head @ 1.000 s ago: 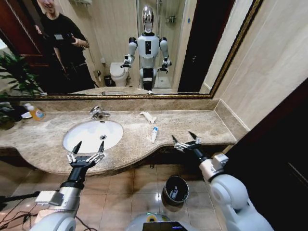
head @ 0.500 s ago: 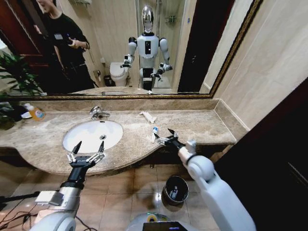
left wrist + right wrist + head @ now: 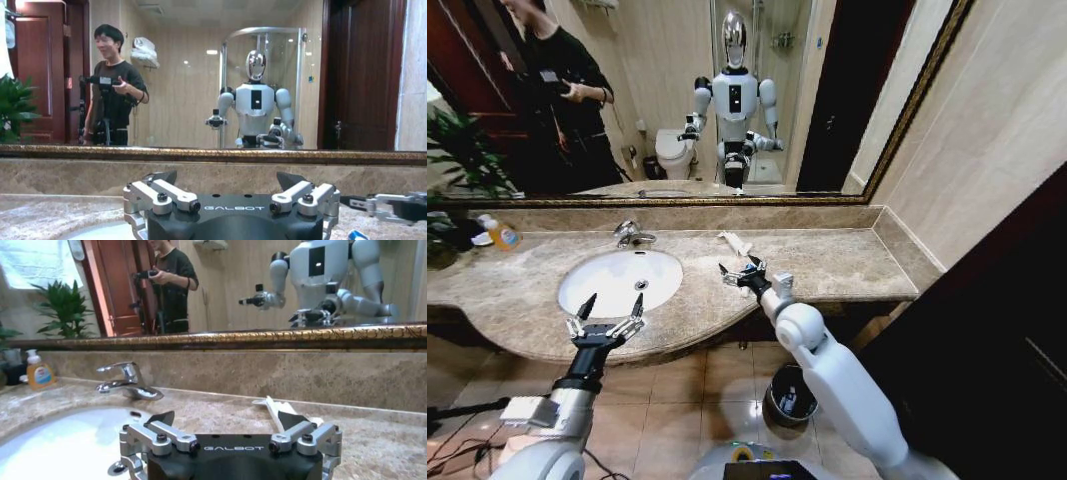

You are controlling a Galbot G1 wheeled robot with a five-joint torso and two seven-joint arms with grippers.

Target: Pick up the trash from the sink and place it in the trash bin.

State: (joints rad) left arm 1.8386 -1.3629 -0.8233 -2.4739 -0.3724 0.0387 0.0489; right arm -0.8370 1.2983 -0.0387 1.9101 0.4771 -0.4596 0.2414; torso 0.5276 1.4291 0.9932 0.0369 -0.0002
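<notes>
Here right gripper (image 3: 740, 270) hides tube.

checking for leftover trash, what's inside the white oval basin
The white oval basin shows bare white surface and a small dark drain hole. The open left gripper hangs in front of its near edge, hiding that strip.

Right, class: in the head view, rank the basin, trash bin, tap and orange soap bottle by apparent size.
Largest: basin.
Next: trash bin, though partly covered.
Smallest: tap and orange soap bottle, which look too alike to rank.
</notes>
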